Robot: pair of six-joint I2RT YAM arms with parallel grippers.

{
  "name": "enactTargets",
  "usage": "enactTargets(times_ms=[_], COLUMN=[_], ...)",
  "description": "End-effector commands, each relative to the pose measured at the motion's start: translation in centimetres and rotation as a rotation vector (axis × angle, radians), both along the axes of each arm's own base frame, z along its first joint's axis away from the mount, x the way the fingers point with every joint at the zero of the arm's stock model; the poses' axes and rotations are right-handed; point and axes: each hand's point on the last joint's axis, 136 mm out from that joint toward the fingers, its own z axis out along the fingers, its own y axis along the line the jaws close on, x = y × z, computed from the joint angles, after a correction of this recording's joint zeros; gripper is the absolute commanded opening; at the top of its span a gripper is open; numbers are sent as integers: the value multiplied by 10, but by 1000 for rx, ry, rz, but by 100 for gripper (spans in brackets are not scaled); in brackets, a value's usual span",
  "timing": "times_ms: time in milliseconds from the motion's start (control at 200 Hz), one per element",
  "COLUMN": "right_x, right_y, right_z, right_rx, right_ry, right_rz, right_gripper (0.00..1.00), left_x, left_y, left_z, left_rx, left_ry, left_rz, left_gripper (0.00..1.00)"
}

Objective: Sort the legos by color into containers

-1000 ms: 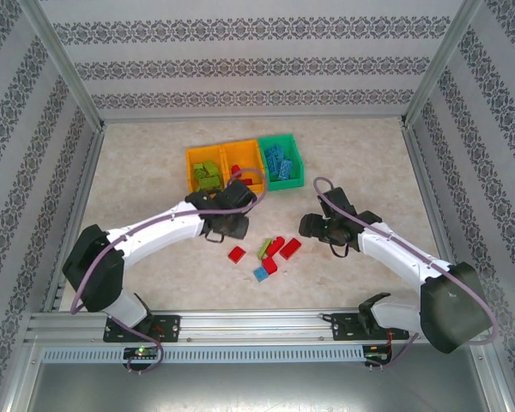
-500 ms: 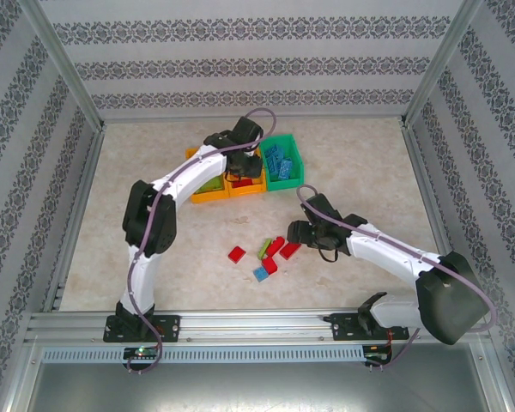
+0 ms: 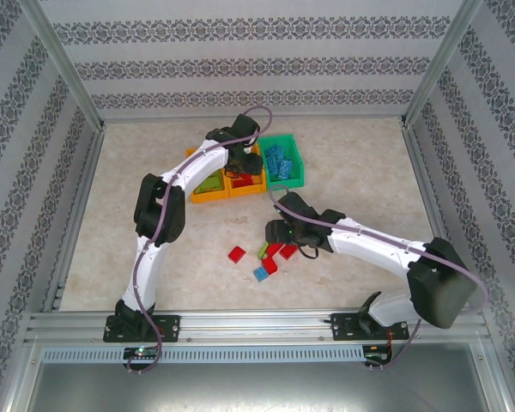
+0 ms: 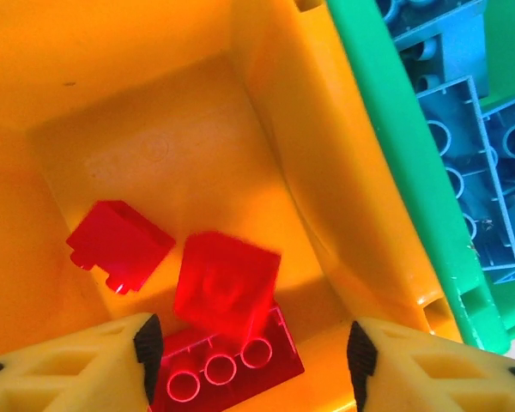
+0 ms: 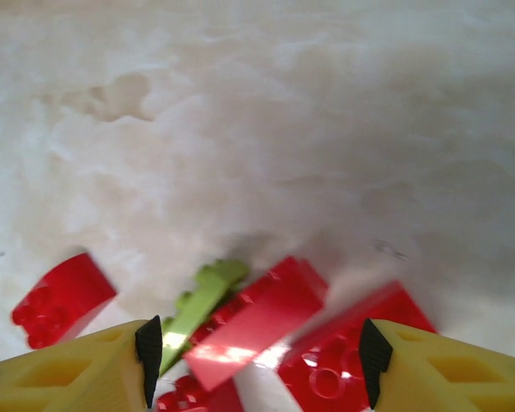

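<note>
The left arm (image 3: pixel 197 167) is stretched far out. The left gripper (image 4: pixel 253 352) hangs over the orange bin (image 4: pixel 154 129), fingers (image 4: pixel 69 369) apart, red bricks (image 4: pixel 227 287) between them. The right gripper (image 5: pixel 257 352) moves over the red bricks, fingers apart and empty.

You could read no text, label, brand or number on the legos (image 4: pixel 227 283), the containers (image 4: pixel 285 129) or the counter (image 5: pixel 257 129).

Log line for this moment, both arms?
left gripper: open over orange bin, red brick loose below | right gripper: open over red bricks, lime brick on table
</note>
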Motion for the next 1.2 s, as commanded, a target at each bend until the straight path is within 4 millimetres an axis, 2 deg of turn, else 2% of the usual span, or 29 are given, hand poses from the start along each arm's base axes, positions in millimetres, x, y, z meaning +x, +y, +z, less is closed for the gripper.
enactTargets(times_ms=[0,45,110,170,395,495,575,799,994,1194], right_x=[-5,-8,-14,-19,-39,-43,-45,-45,-34,-12], right_y=[12,17,25,32,54,57,62,72,86,109], right_z=[-3,-5,-3,-1,-5,-13,-17,-30,-36,-34], right_rx=[-18,-2,30,56,81,73,75,62,59,68], right_ry=[24,41,60,77,155,186,203,244,243,203], right_rz=[66,80,99,113,167,177,185,203,208,220], right_gripper=[64,64,63,62,61,61,61,61,62,63], left_x=[-7,-9,-14,-18,-35,-45,-52,-71,-82,-93], left_y=[10,12,14,14,13,13,18,34,53,72], left_z=[6,12,23,37,85,92,95,84,82,80], left_rx=[25,16,-4,-27,-119,-149,-151,-128,-111,-110], left_ry=[22,13,-6,-31,-103,-109,-115,-104,-110,-110], left_rz=[13,19,30,33,17,10,17,53,93,134], left_gripper=[67,71,81,100,100,100,99,100,99,99])
